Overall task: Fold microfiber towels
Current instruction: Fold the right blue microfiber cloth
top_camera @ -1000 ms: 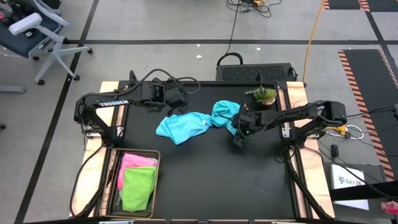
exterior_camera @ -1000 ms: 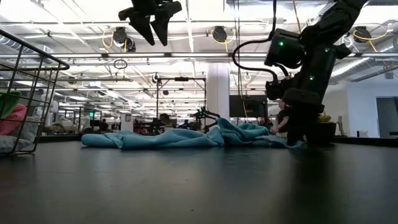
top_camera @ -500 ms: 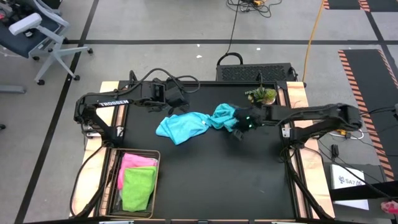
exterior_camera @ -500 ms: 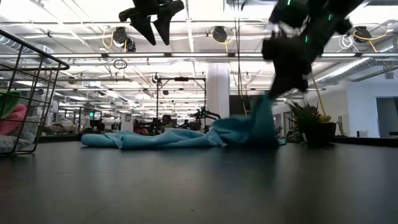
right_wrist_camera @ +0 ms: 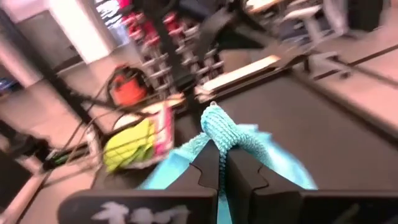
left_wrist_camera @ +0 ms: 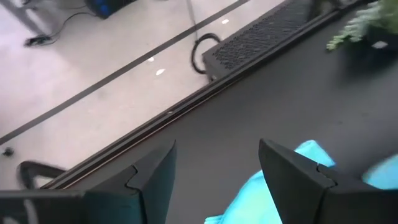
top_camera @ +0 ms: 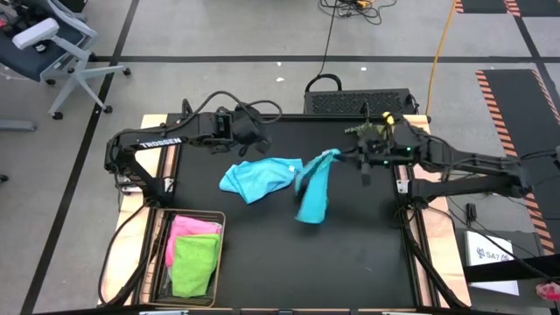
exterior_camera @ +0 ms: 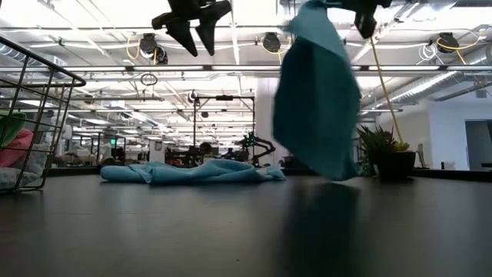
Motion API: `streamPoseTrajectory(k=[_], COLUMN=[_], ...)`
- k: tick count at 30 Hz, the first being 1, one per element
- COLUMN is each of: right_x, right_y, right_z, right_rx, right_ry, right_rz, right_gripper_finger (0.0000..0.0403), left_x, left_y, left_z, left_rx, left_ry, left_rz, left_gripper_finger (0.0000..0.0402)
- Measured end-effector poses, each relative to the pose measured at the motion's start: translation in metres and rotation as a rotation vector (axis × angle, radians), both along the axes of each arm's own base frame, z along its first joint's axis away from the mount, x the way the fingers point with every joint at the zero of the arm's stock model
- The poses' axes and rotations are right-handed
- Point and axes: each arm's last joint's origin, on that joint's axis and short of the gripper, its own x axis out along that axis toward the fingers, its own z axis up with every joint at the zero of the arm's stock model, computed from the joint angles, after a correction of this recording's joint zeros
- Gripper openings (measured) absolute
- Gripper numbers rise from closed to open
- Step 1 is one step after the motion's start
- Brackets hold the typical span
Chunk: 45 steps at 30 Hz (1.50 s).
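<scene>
— Where's the teal towel (top_camera: pixel 312 192)?
— Hanging off the table, pinched in the right gripper (right_wrist_camera: pixel 222 163) (fingers clamped together). Light blue towel (top_camera: pixel 255 178) lies flat; left gripper (left_wrist_camera: pixel 216 175) hovers spread, empty.

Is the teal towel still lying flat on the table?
No. The right gripper is shut on one corner of the teal towel, and the low view shows it hanging in the air above the table.
</scene>
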Motion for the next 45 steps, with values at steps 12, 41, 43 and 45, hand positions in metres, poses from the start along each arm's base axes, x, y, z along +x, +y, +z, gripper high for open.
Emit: streamPoseTrajectory(k=[12,41,43,45], right_x=[-0.006,-0.039,-0.037,-0.033], right_y=[0.001,0.013,0.012,0.012], right_z=[0.001,-0.071,-0.073,-0.074], right_rx=[0.006,0.189,0.189,0.175], right_ry=[0.006,0.768,0.753,0.717], right_rz=[0.007,-0.059,-0.059,-0.05], right_gripper_finger=[0.0,0.0,0.0,0.0], left_x=[0.039,0.054,0.054,0.059], left_y=[-0.004,0.005,0.004,0.0], left_z=[-0.018,-0.042,-0.042,-0.046], left_rx=[-0.086,-0.123,-0.15,-0.166], left_ry=[-0.051,0.005,-0.009,-0.017], left_rz=[-0.223,-0.224,-0.235,-0.256], left_gripper_finger=[0.0232,0.0232,0.0232,0.0232])
